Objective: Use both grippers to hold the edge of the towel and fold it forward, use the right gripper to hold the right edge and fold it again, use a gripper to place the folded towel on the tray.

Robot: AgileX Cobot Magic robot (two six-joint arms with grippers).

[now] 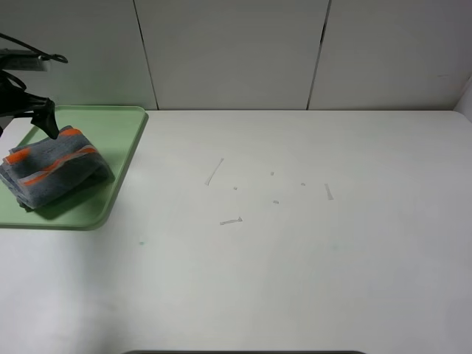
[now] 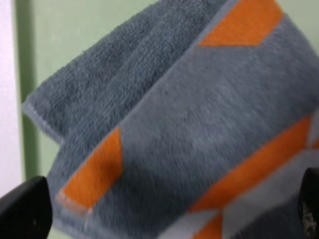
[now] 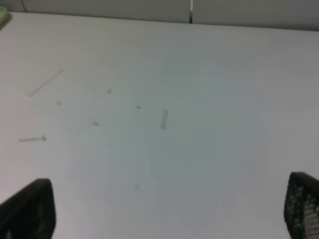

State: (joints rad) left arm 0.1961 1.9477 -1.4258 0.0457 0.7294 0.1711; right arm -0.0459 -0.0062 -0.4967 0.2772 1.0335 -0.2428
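towel (image 1: 53, 171): folded, lying on tray (image 1: 127, 147)
left gripper (image 2: 164, 211): jaws wide, just above towel, holding nothing
right gripper (image 3: 169, 211): jaws wide over bare bench (image 3: 199, 99)

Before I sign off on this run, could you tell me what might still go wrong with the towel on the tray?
1. The left gripper hangs open right above the towel; a finger could snag the terry as it lifts away and drag a fold open.
2. The folds look loose and bulging, so they may spring apart.
3. The towel lies towards the tray's left side, partly out of view.
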